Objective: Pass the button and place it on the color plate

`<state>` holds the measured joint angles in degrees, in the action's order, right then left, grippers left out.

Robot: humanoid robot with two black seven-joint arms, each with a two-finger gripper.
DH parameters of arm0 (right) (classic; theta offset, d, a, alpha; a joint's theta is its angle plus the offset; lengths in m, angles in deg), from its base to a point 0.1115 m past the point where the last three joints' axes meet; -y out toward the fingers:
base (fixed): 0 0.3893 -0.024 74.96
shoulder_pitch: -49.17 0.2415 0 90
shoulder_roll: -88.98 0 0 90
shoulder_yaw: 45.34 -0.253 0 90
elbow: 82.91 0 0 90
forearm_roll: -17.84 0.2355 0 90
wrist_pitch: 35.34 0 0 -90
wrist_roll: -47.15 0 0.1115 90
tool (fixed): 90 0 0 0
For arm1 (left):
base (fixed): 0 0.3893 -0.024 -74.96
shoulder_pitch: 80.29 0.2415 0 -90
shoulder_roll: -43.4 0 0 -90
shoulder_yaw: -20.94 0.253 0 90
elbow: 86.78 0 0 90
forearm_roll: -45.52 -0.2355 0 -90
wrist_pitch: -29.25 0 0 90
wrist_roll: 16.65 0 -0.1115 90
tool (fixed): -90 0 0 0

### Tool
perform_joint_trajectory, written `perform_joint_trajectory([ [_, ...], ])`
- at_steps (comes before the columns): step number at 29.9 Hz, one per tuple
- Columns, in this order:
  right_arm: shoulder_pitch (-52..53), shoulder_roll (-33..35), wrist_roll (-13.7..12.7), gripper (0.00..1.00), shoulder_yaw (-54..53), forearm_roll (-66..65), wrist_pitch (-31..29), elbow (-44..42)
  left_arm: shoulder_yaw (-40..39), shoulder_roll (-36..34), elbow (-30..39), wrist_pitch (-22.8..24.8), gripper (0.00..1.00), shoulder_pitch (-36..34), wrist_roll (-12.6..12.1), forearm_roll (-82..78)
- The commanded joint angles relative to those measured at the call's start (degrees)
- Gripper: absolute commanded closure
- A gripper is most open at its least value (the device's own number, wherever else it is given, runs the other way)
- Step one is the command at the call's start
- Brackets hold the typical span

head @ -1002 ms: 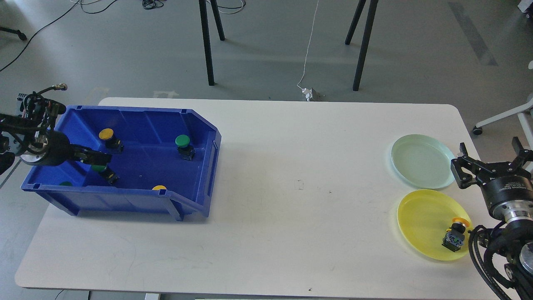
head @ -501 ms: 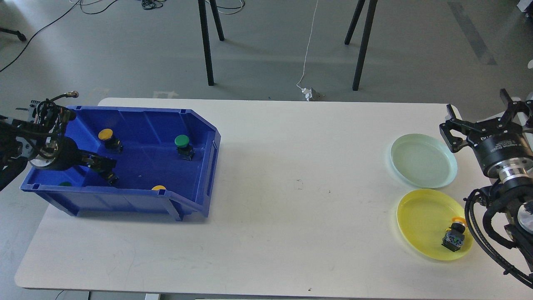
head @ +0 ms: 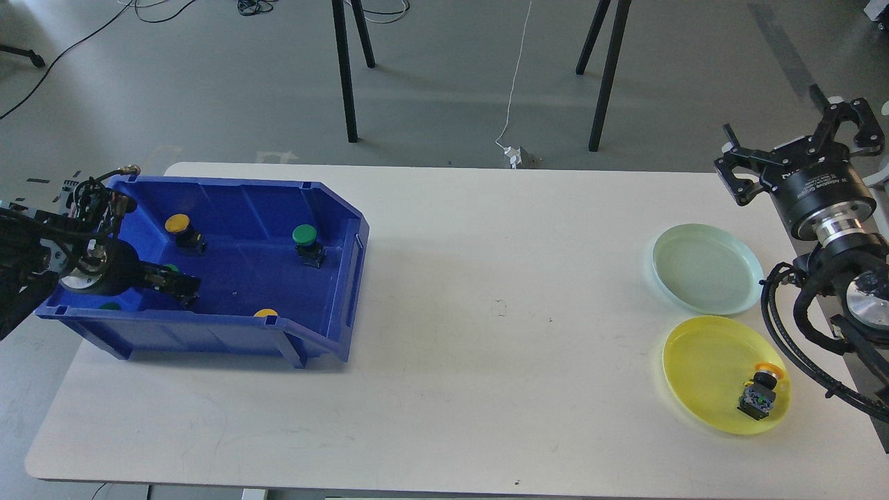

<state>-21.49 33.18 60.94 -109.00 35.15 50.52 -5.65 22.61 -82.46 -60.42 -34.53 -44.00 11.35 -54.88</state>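
The blue bin (head: 333, 229) on the left holds a yellow button (head: 176, 223), a green button (head: 304, 235), a yellow one (head: 265, 313) behind the front wall and a green one (head: 109, 306) at the front left corner. My left gripper (head: 186, 286) is down inside the bin, its dark fingers right by another green button (head: 170, 268), which is mostly hidden. I cannot tell whether it grips it. My right gripper (head: 788, 139) is open and empty, raised beyond the table's far right corner. A yellow-capped button (head: 760, 394) lies on the yellow plate (head: 701, 361). The pale green plate (head: 705, 267) is empty.
The white table (head: 486, 292) lies between the bin and the plates. The right arm's cables (head: 799, 333) hang beside both plates. Black stand legs (head: 344, 69) and a white cord are on the floor behind.
My right gripper has risen and moved away from the plates to the far right corner, still open. My left gripper has shifted forward and lower in the bin, over the green button.
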Motion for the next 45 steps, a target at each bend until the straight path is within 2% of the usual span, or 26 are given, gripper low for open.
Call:
perform_joint_trajectory([
  [1,0.0,0.2,0.0,0.01,0.0,0.0,0.0,-0.1,0.0,0.1,-0.2,0.0,0.13,0.4,0.0,0.0],
  [3,0.0,0.2,0.0,0.01,0.0,0.0,0.0,-0.1,0.0,0.1,-0.2,0.0,0.24,0.4,0.0,-0.1],
  [4,0.0,0.2,0.0,0.01,0.0,0.0,0.0,-0.1,0.0,0.2,-0.3,-0.1,0.27,0.4,0.0,-0.1],
  [5,0.0,0.2,0.0,0.01,0.0,0.0,0.0,-0.1,0.0,0.2,-0.3,-0.1,0.34,0.4,0.0,-0.2],
  [8,-0.2,0.2,0.0,0.01,0.0,0.0,0.0,-0.3,0.0,0.5,-0.3,-0.6,0.69,0.6,0.0,-0.2],
  [10,-0.3,0.2,0.0,0.01,0.0,0.0,0.0,-0.3,0.0,0.8,-0.3,-1.2,0.71,0.6,0.0,-0.2],
  [15,-0.4,0.2,0.0,0.01,0.0,0.0,0.0,-0.4,0.0,0.9,-0.3,-2.1,0.85,0.6,0.0,-0.1],
  [23,-0.5,0.0,0.0,0.01,0.9,-0.1,0.0,-1.5,-0.6,0.5,0.3,-3.3,0.87,-0.3,0.0,0.7],
  [27,0.4,-0.1,0.0,0.01,3.9,-0.1,0.0,-3.8,-1.1,-4.0,2.8,-2.6,0.88,-2.7,0.0,5.0],
  [36,3.1,0.9,0.0,0.01,7.8,-0.2,-0.1,-6.7,-4.9,-21.6,25.1,-0.4,0.88,-5.4,0.0,21.2],
  [39,3.1,0.9,0.0,0.01,7.8,-0.2,-0.1,-6.8,-8.7,-25.2,32.0,1.5,0.88,-5.4,0.0,24.5],
  [45,3.1,2.4,0.0,0.01,7.8,-0.2,-0.1,-6.8,-15.3,-30.8,44.1,1.8,0.88,-5.2,0.0,33.3],
])
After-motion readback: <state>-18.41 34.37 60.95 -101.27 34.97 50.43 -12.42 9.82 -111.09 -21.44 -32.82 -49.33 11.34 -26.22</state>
